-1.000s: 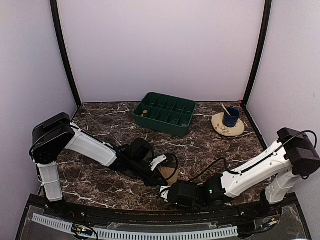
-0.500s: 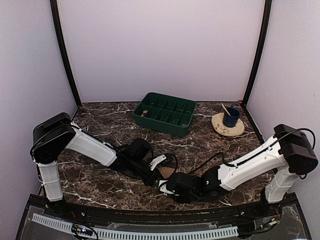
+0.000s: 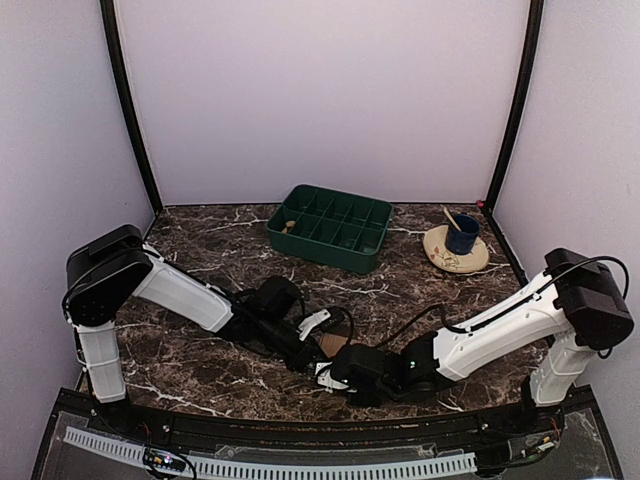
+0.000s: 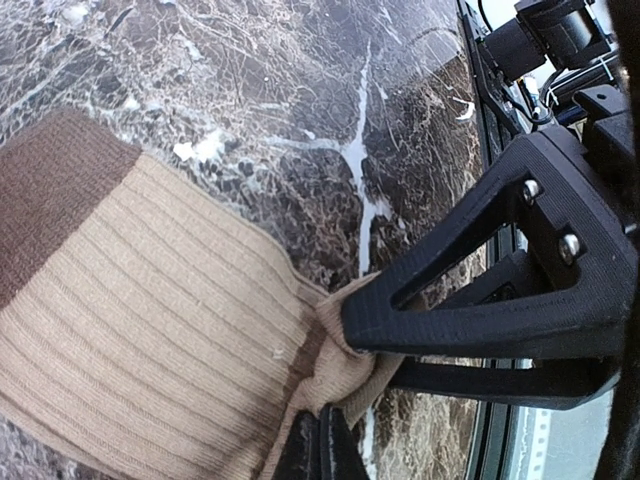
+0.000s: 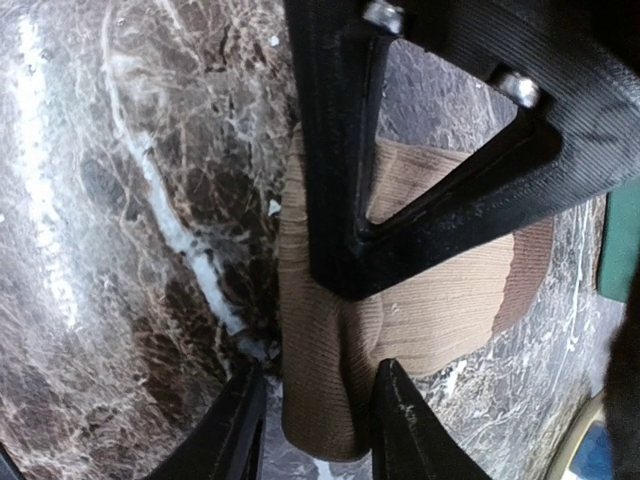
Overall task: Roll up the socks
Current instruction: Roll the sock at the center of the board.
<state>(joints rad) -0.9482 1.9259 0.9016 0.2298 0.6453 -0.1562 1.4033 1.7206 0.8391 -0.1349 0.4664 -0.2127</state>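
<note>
Tan sock (image 4: pixel 150 330), ribbed and with a brown band at one end, lies flat on the marble counter (image 3: pixel 430 290) near its front edge, between the two arms. The left pincer (image 4: pixel 320 445) is pressed together and pinches a gathered fold at the sock's edge. The right pincer (image 5: pixel 318 372) is spread, its two fingers straddling that same end of the sock. A green tray (image 3: pixel 322 252) stands well apart, toward the rear wall.
</note>
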